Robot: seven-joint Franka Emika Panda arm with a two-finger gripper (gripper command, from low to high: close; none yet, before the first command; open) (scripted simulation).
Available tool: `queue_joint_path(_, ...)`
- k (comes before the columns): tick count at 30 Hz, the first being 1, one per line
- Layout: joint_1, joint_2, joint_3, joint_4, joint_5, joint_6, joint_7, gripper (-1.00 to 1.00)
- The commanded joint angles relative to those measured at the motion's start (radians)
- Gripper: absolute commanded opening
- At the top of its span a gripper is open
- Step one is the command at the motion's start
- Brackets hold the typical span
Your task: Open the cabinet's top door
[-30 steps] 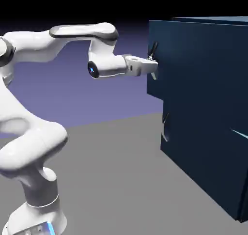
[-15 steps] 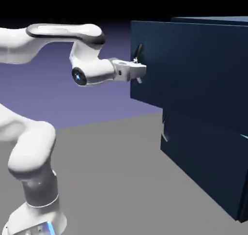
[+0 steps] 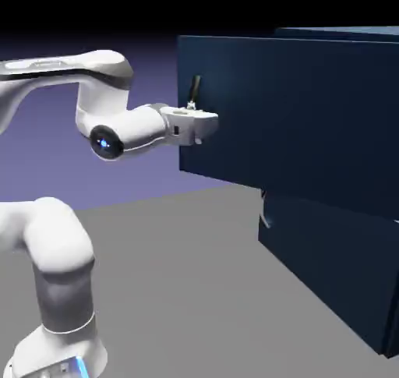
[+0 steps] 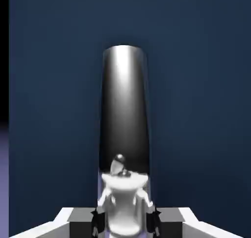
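A white Franka arm's gripper [image 3: 195, 127] clamps the short dark bar handle [image 3: 194, 90] of the cabinet's [image 3: 343, 213] top door [image 3: 257, 111], with that panel standing well proud of the lower door [image 3: 327, 267], its front face carried out toward the arm while the lower panel sits flush with its own small handle [image 3: 266, 213] untouched. In the hand view the handle [image 4: 123, 114] fills the middle as a glossy dark cylinder against the door's blue face [image 4: 196, 85], and the two grey fingers [image 4: 98, 222] sit pinched tight on its base at the bottom edge, closed almost as far as they go with only the bar between them. The step in hand is the pull itself: the grasp is made and the upper panel is partway out, the cabinet standing on the grey floor [image 3: 179, 283] to the exterior view's right. By the look of it the task is well advanced but not finished. The next move calls for a steady draw along the arc of the door's swing, away from the cabinet front, with the grip kept firm so the smooth bar does not slip free, and the wrist held square to the panel.
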Motion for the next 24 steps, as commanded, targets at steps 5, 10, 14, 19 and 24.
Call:
queue_joint_path(5, 0.018, -0.118, -0.099, -0.068, -0.217, -0.048, 0.134, -1.0)
queue_joint_path(10, -0.023, -0.233, -0.208, -0.122, -0.434, -0.152, 0.26, -1.0)
queue_joint_path(14, -0.091, -0.311, -0.324, -0.147, -0.608, -0.277, 0.337, -1.0)
queue_joint_path(19, -0.147, -0.374, -0.503, -0.148, -0.823, -0.411, 0.403, -1.0)
queue_joint_path(24, -0.099, -0.439, -0.658, -0.14, -1.037, -0.428, 0.488, -1.0)
